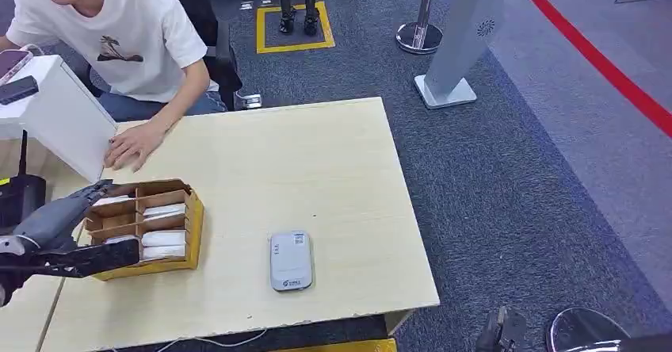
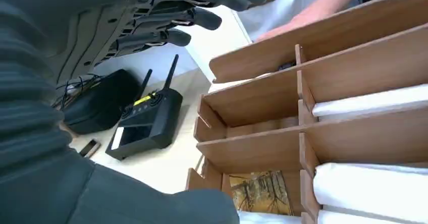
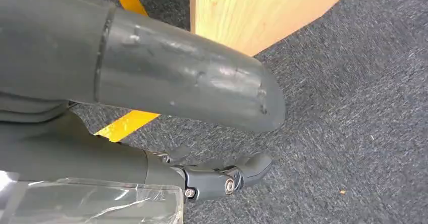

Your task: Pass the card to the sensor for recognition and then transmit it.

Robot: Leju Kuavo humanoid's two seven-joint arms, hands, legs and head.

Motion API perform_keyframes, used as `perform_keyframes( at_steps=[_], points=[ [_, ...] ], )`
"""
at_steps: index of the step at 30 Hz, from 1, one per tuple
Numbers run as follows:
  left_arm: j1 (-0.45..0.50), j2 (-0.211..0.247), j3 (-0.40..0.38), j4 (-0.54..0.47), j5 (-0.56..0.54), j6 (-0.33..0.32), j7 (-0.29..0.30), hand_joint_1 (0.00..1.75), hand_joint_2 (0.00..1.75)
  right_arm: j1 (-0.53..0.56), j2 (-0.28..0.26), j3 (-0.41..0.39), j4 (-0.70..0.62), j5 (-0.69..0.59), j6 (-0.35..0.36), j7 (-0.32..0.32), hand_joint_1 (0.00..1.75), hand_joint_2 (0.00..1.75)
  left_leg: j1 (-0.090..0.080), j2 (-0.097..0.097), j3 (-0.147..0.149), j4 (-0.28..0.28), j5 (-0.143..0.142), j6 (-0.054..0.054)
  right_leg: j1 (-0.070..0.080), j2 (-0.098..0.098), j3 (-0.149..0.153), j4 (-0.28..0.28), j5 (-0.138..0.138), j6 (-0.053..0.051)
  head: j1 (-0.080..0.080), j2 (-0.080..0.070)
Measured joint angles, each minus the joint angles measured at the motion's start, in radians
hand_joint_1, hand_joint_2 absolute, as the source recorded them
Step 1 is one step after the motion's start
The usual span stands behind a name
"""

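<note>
A brown divided box [image 1: 150, 227] stands on the left part of the table [image 1: 317, 170], with white cards [image 1: 164, 239] in its compartments. In the left wrist view the white cards [image 2: 373, 188] lie beside a card with a picture [image 2: 260, 191]. My left hand [image 1: 67, 233] hovers at the box's left end with fingers [image 2: 192, 12] and thumb [image 2: 151, 204] apart, holding nothing. The grey-white sensor [image 1: 291, 260] lies flat near the table's front edge. Below the table's right corner my right hand [image 1: 499, 332] hangs over the carpet; its fingers [image 3: 227, 176] hold nothing.
A person in a white shirt sits at the far side, one hand [image 1: 135, 142] resting on the table. A white stand [image 1: 55, 114] with a phone [image 1: 17, 90] sits at the far left. A black device with antennas [image 2: 146, 123] lies left of the box.
</note>
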Motion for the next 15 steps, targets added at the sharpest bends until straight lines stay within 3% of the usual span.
perform_keyframes(
  at_steps=[15],
  points=[
    [-0.168,-0.018,-0.144,0.030,0.020,-0.018,-0.010,0.00,1.75,-0.006,0.004,0.016,0.000,-0.011,-0.001,0.000,0.00,0.00,0.000,0.000,0.000,0.000,0.000,0.000,0.000,0.000,0.000,0.000,0.000,0.000,0.000,0.000]
  ],
)
